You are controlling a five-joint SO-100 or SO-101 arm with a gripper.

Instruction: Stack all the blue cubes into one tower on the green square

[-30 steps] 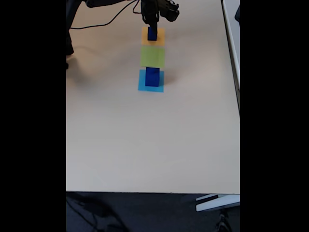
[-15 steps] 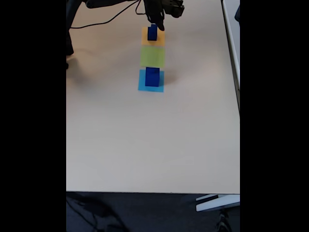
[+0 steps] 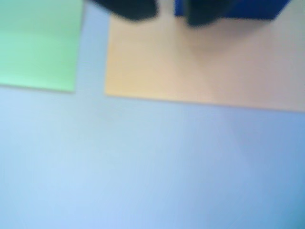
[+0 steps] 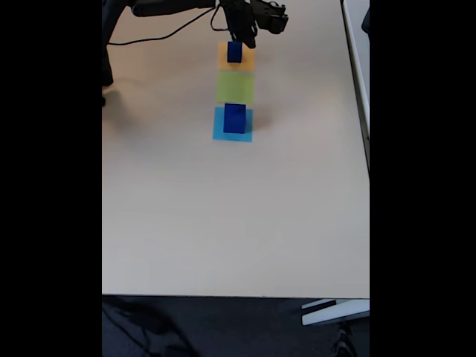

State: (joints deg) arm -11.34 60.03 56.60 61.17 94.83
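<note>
In the fixed view a small blue cube (image 4: 235,52) stands on an orange square (image 4: 246,61) at the far end of the table. The green square (image 4: 235,87) lies bare just in front of it. A larger blue cube (image 4: 234,117) sits on a light-blue square (image 4: 220,132) nearer the camera. My gripper (image 4: 244,37) hangs just behind and above the small cube, not touching it. The blurred wrist view shows the dark fingertips (image 3: 128,8) apart at the top edge. Orange paper (image 3: 205,62) shows between them, the blue cube (image 3: 243,8) lies to the right and the green square (image 3: 38,43) to the left.
The arm's dark body and a black cable (image 4: 160,33) lie at the table's far left corner. The beige table (image 4: 223,216) stretches wide toward the near edge. Its right edge (image 4: 364,149) runs close to a grey fixture.
The gripper has shifted slightly sideways near the small cube. The cube stays on the orange square. Nothing else has moved.
</note>
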